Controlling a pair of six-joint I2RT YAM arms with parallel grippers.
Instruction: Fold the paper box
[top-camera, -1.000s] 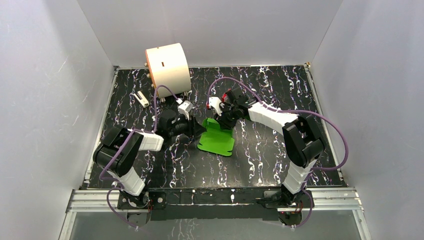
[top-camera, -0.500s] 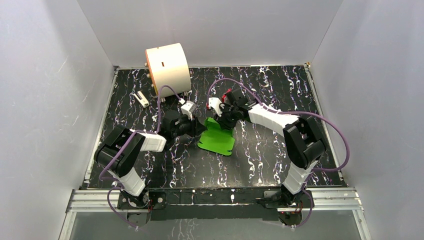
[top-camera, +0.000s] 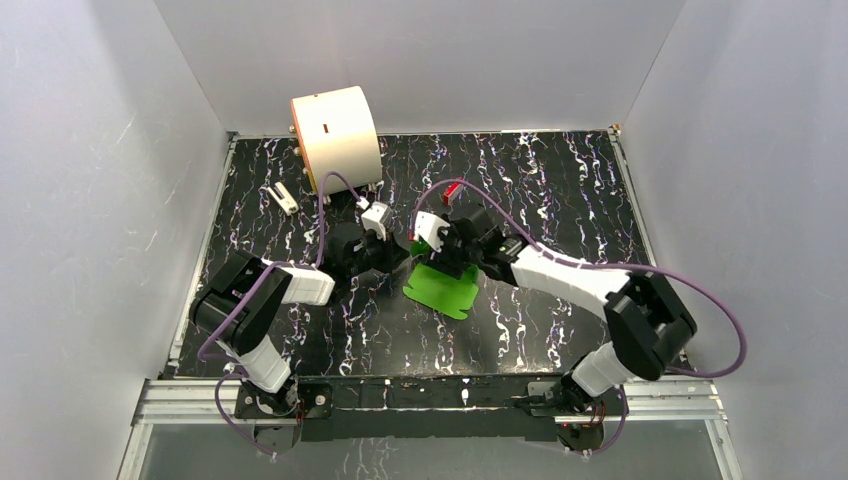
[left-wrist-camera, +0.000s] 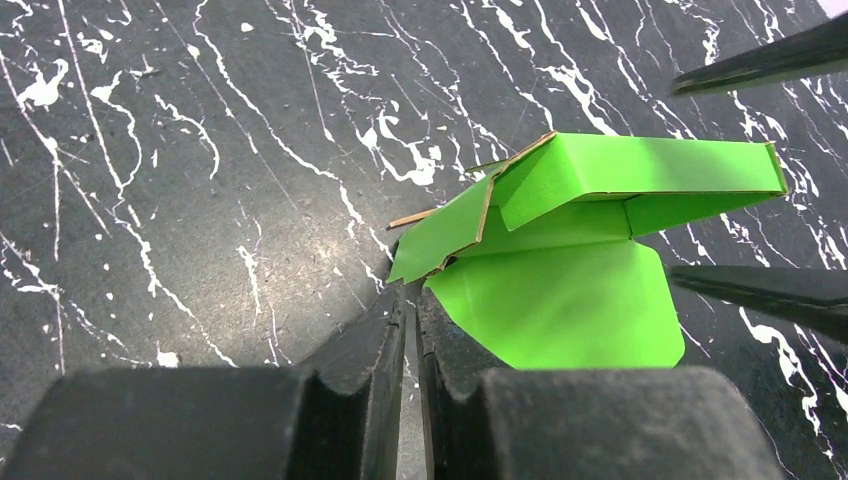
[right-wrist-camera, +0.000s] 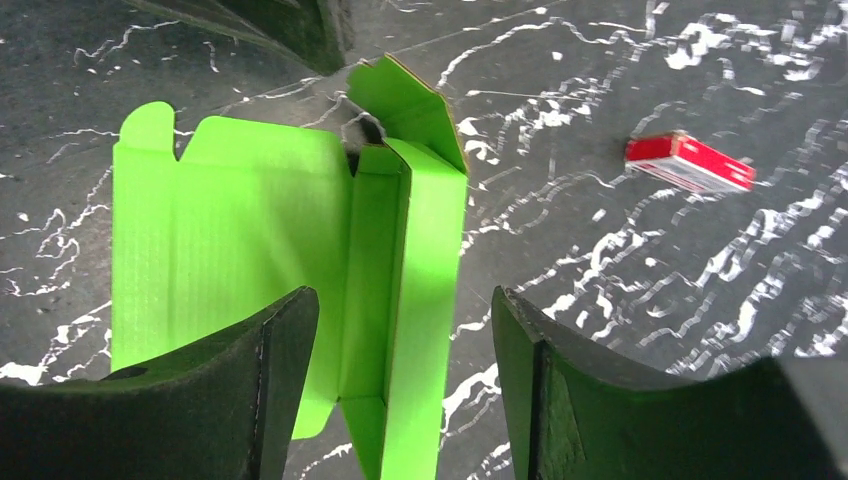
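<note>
Green card, light and easily creased: the paper box (top-camera: 440, 288) lay at the middle of the table (top-camera: 560, 190), left tool (left-wrist-camera: 410, 310) pinched on a flap corner, right tool (right-wrist-camera: 400, 300) spread astride its folded wall, probably the surest holds.

The left arm (top-camera: 300, 285) and right arm (top-camera: 560, 278) show white shells, black joints, purple cables (top-camera: 318, 210), and perhaps white wrist cameras (top-camera: 432, 228).
</note>
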